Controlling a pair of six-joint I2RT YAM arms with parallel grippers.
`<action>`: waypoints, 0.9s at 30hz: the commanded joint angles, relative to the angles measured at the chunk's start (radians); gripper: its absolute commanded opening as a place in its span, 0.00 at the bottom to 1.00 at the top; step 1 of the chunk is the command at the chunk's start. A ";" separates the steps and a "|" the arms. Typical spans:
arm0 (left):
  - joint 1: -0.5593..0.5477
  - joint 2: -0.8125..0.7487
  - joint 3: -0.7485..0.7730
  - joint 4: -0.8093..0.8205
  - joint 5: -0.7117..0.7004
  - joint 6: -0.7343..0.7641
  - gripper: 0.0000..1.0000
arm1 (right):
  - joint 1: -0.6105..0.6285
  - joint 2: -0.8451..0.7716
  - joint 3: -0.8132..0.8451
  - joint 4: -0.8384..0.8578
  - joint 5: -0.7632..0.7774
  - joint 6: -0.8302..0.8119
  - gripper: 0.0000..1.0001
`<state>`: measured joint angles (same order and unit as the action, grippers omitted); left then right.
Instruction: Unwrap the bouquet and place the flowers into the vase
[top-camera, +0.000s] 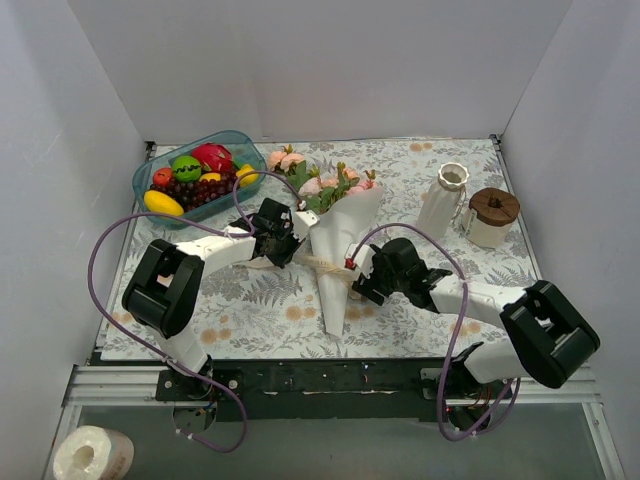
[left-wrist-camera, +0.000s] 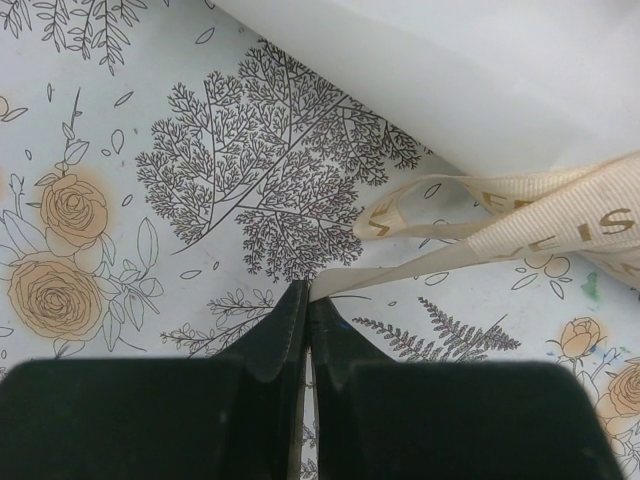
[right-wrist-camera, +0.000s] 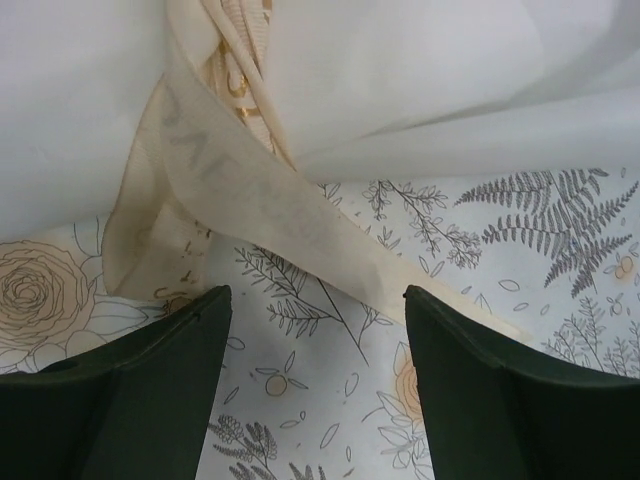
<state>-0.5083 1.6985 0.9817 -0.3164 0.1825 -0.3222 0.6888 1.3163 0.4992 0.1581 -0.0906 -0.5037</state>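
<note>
Top cam overlooks whole table (top-camera: 250, 320); both wrist cams close-up, sharing ribbon (left-wrist-camera: 590, 225).

Both arms share one build: the left arm (top-camera: 215, 250) and the right arm (top-camera: 470, 297) each have smooth white link shells between chunky black joint housings with rounded corners. A thin purple cable (top-camera: 92, 265) hangs in a wide loop off the left arm, and a second cable (top-camera: 452, 350) of the same purple curls along the right one. The bases are bolted to a black rail (top-camera: 330, 378). The left gripper (left-wrist-camera: 305, 300) has matte black fingers (left-wrist-camera: 265, 350) tapering to thin, slightly curved tips. The right gripper (right-wrist-camera: 318, 300) has flat, wedge-shaped fingers (right-wrist-camera: 150, 400) — dark with a greenish cast, their faces plain.
</note>
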 joint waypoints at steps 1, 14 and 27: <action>0.004 -0.028 0.014 -0.010 -0.009 -0.005 0.00 | 0.005 0.079 0.087 0.075 -0.055 -0.039 0.77; 0.005 -0.071 0.000 -0.012 -0.017 0.015 0.00 | 0.005 0.202 0.194 -0.018 -0.071 -0.013 0.21; 0.030 -0.201 0.074 -0.104 0.020 -0.037 0.00 | 0.005 -0.097 0.173 -0.117 0.170 0.154 0.01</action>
<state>-0.4988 1.6119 0.9874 -0.3725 0.1764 -0.3328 0.6895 1.3174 0.6563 0.0834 -0.0376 -0.4164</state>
